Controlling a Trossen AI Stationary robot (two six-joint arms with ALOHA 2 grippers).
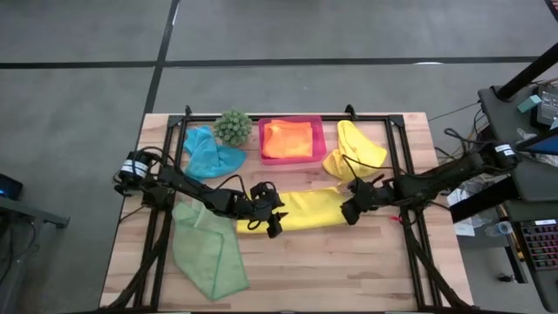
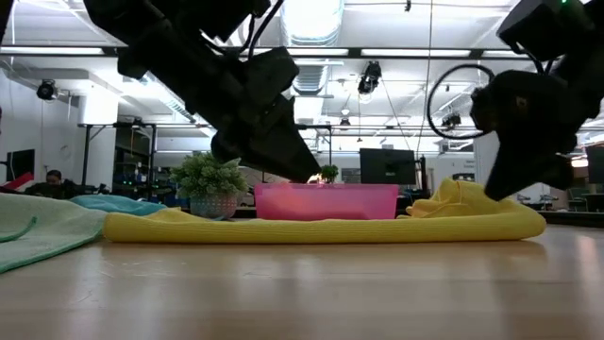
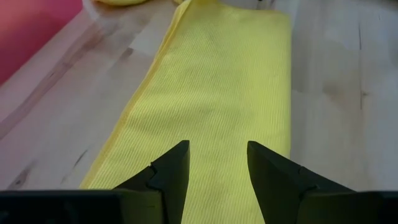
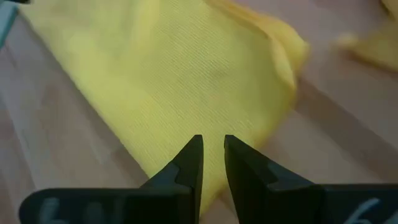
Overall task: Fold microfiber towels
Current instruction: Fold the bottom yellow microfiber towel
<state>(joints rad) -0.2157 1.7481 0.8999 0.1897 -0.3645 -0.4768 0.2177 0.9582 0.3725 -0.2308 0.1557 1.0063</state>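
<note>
Centrally in the overhead frame, a yellow towel (image 1: 307,210) lies folded into a long strip on the wooden surface (image 1: 349,270). Left gripper (image 1: 272,223) hovers over its left end, fingers (image 3: 173,171) moderately apart, holding nothing. Right gripper (image 1: 350,211) sits over the right end, fingers (image 4: 191,160) narrowly parted, gripping nothing. Second yellow towel (image 1: 353,150) upper right, orange towel (image 1: 288,138) in the pink tray (image 1: 319,139), teal towel (image 1: 209,154) upper left, green towel (image 1: 206,250) lower left.

Folded yellow towel (image 1: 305,209) stretched as a long flat strip between both sets of fingers. Second yellow towel (image 1: 353,150) crumpled beyond the right fingers. Orange towel (image 1: 288,139) folded. Teal towel (image 1: 209,155) bunched. Light green towel (image 1: 205,249) loosely spread beside the left fingers.
</note>
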